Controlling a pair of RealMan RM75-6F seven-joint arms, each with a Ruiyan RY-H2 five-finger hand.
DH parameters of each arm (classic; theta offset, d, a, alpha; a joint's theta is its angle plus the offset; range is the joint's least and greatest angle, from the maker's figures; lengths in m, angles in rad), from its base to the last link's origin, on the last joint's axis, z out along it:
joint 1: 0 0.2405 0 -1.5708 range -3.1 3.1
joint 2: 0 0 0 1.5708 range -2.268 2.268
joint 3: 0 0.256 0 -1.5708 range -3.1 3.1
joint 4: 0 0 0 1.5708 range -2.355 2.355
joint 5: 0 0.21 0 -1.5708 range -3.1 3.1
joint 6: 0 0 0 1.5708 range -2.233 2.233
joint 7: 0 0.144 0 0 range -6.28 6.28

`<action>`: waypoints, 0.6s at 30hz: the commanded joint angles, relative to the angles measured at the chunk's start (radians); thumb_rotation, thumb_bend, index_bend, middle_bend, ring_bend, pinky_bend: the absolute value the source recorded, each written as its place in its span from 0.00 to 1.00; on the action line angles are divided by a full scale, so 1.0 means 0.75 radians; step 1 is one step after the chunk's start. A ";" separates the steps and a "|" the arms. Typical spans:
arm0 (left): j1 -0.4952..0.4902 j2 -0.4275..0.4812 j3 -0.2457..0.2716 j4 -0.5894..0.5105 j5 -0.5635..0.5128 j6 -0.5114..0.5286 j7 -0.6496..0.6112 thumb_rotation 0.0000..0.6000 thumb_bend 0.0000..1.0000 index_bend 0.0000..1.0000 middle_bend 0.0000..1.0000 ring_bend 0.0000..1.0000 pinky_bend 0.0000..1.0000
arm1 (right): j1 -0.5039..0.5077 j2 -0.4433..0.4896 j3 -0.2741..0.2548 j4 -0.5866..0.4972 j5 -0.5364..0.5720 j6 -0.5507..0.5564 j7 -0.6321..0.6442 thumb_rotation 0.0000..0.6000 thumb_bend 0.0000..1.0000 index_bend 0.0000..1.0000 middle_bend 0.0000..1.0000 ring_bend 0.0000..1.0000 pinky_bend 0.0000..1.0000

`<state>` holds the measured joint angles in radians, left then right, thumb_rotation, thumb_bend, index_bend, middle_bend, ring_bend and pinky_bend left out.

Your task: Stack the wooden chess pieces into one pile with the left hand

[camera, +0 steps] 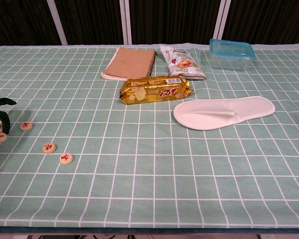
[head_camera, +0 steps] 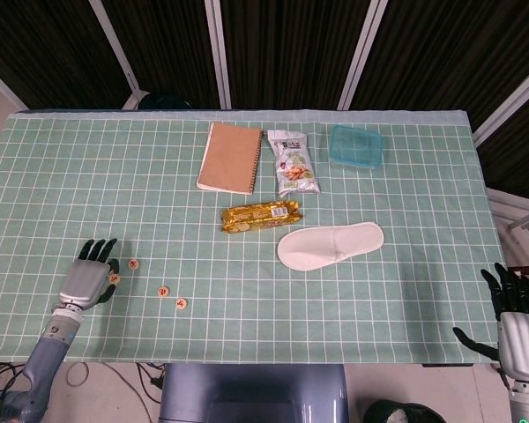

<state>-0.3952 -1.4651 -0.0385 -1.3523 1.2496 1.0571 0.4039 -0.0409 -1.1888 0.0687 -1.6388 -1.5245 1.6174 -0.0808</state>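
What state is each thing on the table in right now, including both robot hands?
Left robot hand: fingers apart, at the leftmost chess pieces, grip unclear.
Right robot hand: open, off the table's edge.
Wooden chess pieces: flat, spread out, unstacked.
Spiral notebook: closed.
Blue-lidded container: lid on.
Gold biscuit pack: sealed.
Snack bag: lying flat.
White slipper: sole down.

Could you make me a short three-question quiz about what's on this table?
1. True or false: the wooden chess pieces are already in one pile.
2. What lies directly in front of the gold snack packet, nearer the robot? A) spiral notebook B) white slipper C) blue-lidded container
3. Which robot hand is beside the chess pieces?

Key
1. False; most lie apart on the table.
2. B, the white slipper.
3. The left robot hand; the right robot hand hangs off the table's edge.
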 commanded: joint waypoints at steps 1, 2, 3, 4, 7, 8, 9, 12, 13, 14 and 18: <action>-0.001 0.000 0.001 -0.001 0.000 0.001 0.000 1.00 0.27 0.47 0.01 0.00 0.00 | 0.000 0.000 0.000 -0.001 0.001 0.000 0.000 1.00 0.20 0.09 0.03 0.00 0.00; -0.001 0.000 0.002 -0.002 0.002 0.003 0.000 1.00 0.27 0.48 0.01 0.00 0.00 | 0.000 0.000 0.001 -0.001 0.001 0.000 0.000 1.00 0.20 0.09 0.03 0.00 0.00; -0.001 0.001 0.003 -0.002 0.002 0.005 0.001 1.00 0.27 0.48 0.01 0.00 0.00 | 0.000 0.000 0.001 -0.001 0.001 0.000 0.000 1.00 0.20 0.09 0.03 0.00 0.00; 0.000 0.001 0.003 -0.001 0.001 0.007 0.003 1.00 0.27 0.48 0.01 0.00 0.00 | 0.000 0.000 0.001 -0.001 0.001 0.000 0.000 1.00 0.20 0.09 0.03 0.00 0.00; -0.001 0.002 0.004 -0.001 -0.003 0.007 0.003 1.00 0.27 0.48 0.01 0.00 0.00 | 0.000 -0.001 0.000 0.000 0.000 0.000 0.001 1.00 0.20 0.09 0.03 0.00 0.00; -0.001 0.002 0.004 0.000 -0.004 0.008 0.003 1.00 0.27 0.48 0.01 0.00 0.00 | 0.000 -0.001 0.000 0.000 0.001 -0.001 0.001 1.00 0.20 0.09 0.03 0.00 0.00; -0.001 0.002 0.005 0.001 -0.005 0.008 0.004 1.00 0.28 0.49 0.01 0.00 0.00 | 0.000 0.000 0.001 -0.001 0.002 -0.001 0.002 1.00 0.20 0.09 0.03 0.00 0.00; -0.004 0.002 0.006 0.000 -0.008 0.002 0.004 1.00 0.29 0.50 0.02 0.00 0.00 | 0.000 0.001 0.001 -0.005 0.006 -0.005 0.005 1.00 0.20 0.09 0.03 0.00 0.00; -0.005 0.003 0.007 -0.001 -0.007 0.001 0.003 1.00 0.30 0.50 0.02 0.00 0.00 | 0.000 0.002 0.002 -0.007 0.009 -0.006 0.006 1.00 0.20 0.09 0.03 0.00 0.00; -0.006 0.004 0.007 -0.004 -0.007 0.001 0.002 1.00 0.30 0.50 0.02 0.00 0.00 | 0.000 0.003 0.002 -0.007 0.009 -0.006 0.007 1.00 0.20 0.09 0.03 0.00 0.00; -0.006 0.022 0.000 -0.034 0.000 0.017 -0.011 1.00 0.30 0.50 0.02 0.00 0.00 | 0.000 0.002 0.002 -0.006 0.005 -0.004 0.007 1.00 0.20 0.09 0.03 0.00 0.00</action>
<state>-0.3995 -1.4539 -0.0364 -1.3706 1.2478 1.0658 0.3999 -0.0409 -1.1869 0.0701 -1.6436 -1.5205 1.6145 -0.0756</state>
